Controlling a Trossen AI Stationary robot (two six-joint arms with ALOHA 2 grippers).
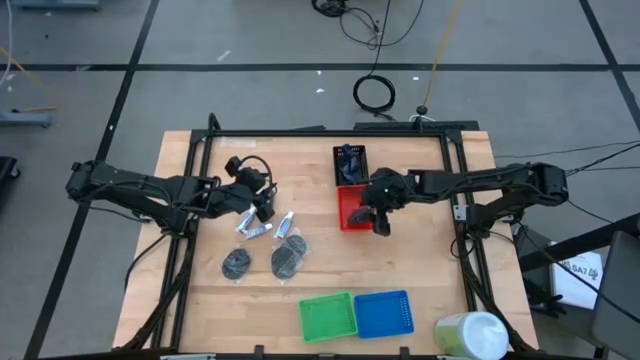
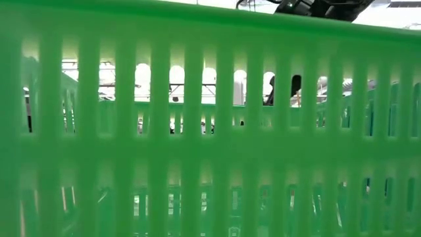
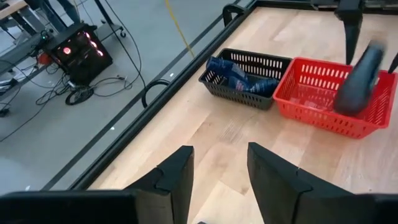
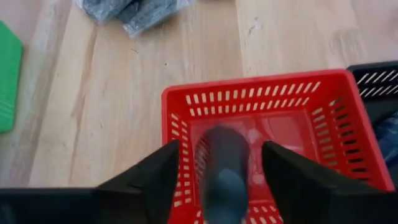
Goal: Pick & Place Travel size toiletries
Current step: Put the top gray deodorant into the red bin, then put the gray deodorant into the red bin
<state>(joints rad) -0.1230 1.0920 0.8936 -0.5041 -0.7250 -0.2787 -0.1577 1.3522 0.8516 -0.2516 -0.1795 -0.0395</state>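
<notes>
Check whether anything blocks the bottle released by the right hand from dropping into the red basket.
Nothing visible does. The right hand has just released the dark bottle directly over the red basket, whose floor below looks open apart from clear wrap.

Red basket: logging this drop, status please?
Right tool over red basket, dark bottle falling from its fingers. Left tool open, empty, near tubes. Nothing blocking.

Left gripper [image 3: 217, 180] open, right gripper [image 4: 219, 163] opening

Probably a lab: floor cables [image 1: 374, 92], taped concrete.
</notes>
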